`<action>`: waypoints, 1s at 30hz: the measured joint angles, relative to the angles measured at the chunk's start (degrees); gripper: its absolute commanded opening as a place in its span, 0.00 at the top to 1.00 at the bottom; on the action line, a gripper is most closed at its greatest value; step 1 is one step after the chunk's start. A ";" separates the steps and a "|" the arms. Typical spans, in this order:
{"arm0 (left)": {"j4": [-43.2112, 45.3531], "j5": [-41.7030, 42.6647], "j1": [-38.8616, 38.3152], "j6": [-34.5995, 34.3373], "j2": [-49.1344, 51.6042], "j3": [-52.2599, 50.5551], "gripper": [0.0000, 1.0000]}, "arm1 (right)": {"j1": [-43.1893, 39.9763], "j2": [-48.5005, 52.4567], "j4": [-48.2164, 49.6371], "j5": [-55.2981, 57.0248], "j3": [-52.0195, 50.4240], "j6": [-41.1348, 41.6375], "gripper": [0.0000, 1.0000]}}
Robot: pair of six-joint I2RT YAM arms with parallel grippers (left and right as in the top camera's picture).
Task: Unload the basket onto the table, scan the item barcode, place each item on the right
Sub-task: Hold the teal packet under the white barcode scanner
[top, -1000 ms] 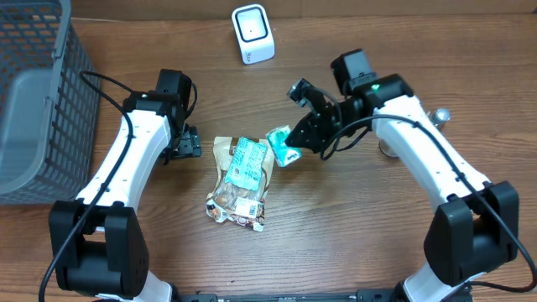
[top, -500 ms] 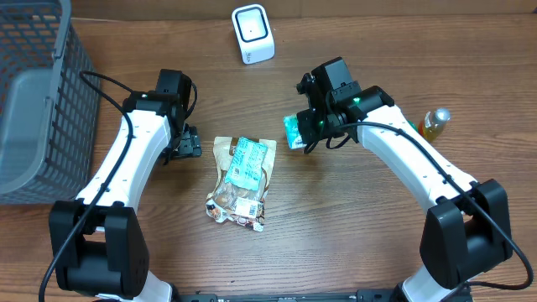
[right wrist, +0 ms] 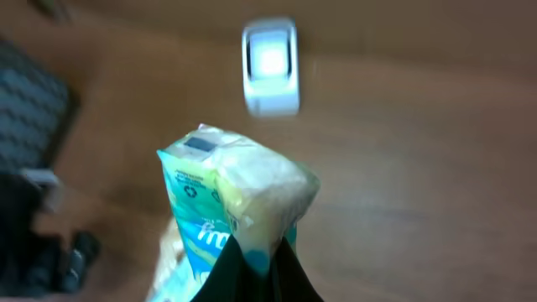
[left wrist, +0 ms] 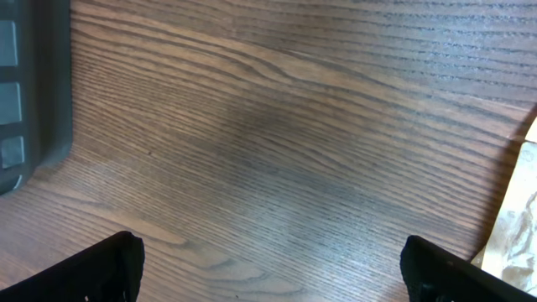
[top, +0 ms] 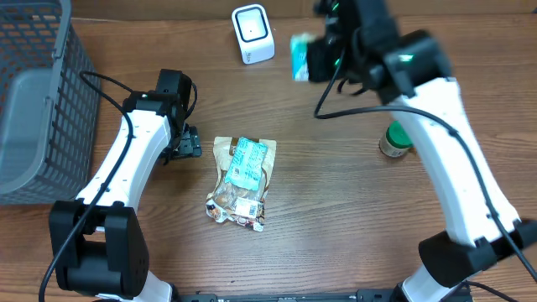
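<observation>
My right gripper (top: pixel 316 59) is shut on a small teal and white snack packet (top: pixel 299 56) and holds it in the air just right of the white barcode scanner (top: pixel 252 33). In the right wrist view the packet (right wrist: pixel 235 189) stands up from the pinched fingertips of the right gripper (right wrist: pixel 258 252), with the scanner (right wrist: pixel 270 65) blurred beyond it on the table. My left gripper (top: pixel 186 143) hovers low over bare wood, left of the snack pile. Its jaws are wide open with nothing between them (left wrist: pixel 273 268).
A pile of snack bags (top: pixel 241 180) lies at the table's middle; its edge (left wrist: pixel 516 226) shows in the left wrist view. A grey mesh basket (top: pixel 33 101) stands at the far left. A green-topped bottle (top: pixel 394 138) stands under the right arm.
The right arm has lifted the teal packet off the pile's side and carried it up and back to beside the scanner. The left arm has not moved.
</observation>
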 measured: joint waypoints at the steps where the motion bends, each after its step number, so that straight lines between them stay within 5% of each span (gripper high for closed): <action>1: 0.00 0.00 0.00 0.00 0.00 0.00 0.00 | 0.02 -0.09 0.13 0.81 2.38 0.00 0.96; 12: -0.02 0.00 0.00 0.00 0.00 0.00 0.00 | 0.02 0.81 13.51 5.44 5.90 -2.23 0.96; 21: 0.00 0.02 0.00 0.00 0.00 0.00 0.00 | 0.02 14.40 22.53 5.86 4.20 -3.02 0.96; 30: 0.00 0.00 0.00 0.00 0.00 0.00 0.01 | 0.31 29.51 35.26 5.99 3.61 -22.34 0.96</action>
